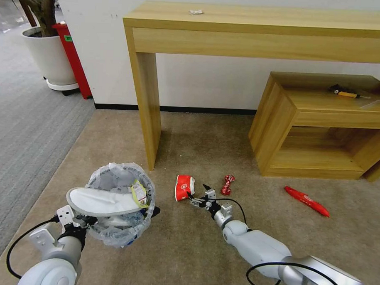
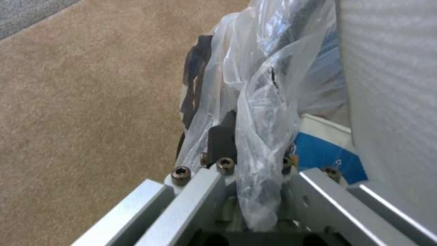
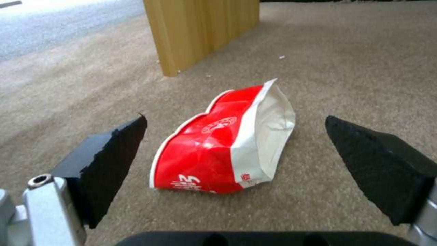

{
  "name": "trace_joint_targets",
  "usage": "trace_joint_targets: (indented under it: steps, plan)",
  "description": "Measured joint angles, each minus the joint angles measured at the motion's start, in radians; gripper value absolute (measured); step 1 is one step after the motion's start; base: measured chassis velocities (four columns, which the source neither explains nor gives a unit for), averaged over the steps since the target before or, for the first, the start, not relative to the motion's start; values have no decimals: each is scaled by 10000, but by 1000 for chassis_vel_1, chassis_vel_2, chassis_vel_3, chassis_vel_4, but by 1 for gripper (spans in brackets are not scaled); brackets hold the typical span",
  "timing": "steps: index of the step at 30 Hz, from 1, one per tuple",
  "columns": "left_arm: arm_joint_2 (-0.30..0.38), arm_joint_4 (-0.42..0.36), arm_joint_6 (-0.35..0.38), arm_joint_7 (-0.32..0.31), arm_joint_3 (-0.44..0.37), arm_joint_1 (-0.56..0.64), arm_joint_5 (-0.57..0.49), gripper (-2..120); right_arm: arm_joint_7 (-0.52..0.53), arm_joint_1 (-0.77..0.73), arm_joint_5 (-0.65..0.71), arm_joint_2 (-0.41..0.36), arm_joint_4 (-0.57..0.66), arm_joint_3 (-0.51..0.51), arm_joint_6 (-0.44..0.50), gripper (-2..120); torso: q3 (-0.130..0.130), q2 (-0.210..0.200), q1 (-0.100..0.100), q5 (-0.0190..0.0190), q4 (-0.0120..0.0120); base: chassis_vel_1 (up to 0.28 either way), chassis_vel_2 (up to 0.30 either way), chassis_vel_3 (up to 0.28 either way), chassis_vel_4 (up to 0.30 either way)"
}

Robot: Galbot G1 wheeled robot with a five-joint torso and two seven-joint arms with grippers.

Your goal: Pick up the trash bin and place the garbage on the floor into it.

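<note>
The head camera looks down from high up at the beige carpet (image 1: 203,251). The left wrist camera sits very close to the trash bin (image 2: 273,102). The right wrist camera sits low, close to the squashed red paper cup (image 3: 223,147), which the head view shows mid-frame.
</note>
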Motion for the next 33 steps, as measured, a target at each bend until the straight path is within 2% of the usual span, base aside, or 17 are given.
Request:
trace_joint_targets:
  steps: [5,8,18,26,29,33]
  plan:
    - [-36,-118,-1,8,-22,93,0,0,-14,2,-117,200,-315,60,49,100,1,0,0,3,0,0,0,0,0]
    - [-42,-270,-9,23,-98,244,8,0,-102,85,-201,317,-585,100,46,94,0,-1,0,3,0,0,0,0,0]
    - [-27,-644,-45,82,-161,544,-21,0,-203,338,-619,874,-1576,214,-10,95,1,-2,0,3,0,0,0,0,0]
    - [208,-847,-50,92,-258,597,-255,0,-45,554,-789,1490,-2364,386,-281,98,0,-2,0,4,1,0,0,0,0]
    - [273,-934,-52,89,-282,620,-322,0,66,626,-892,1649,-2616,542,-502,93,1,-2,0,4,1,0,0,0,0]
    - [300,-1020,-52,85,-287,662,-371,0,373,716,-1178,1738,-2767,752,-821,94,0,-2,0,3,1,0,0,0,0]
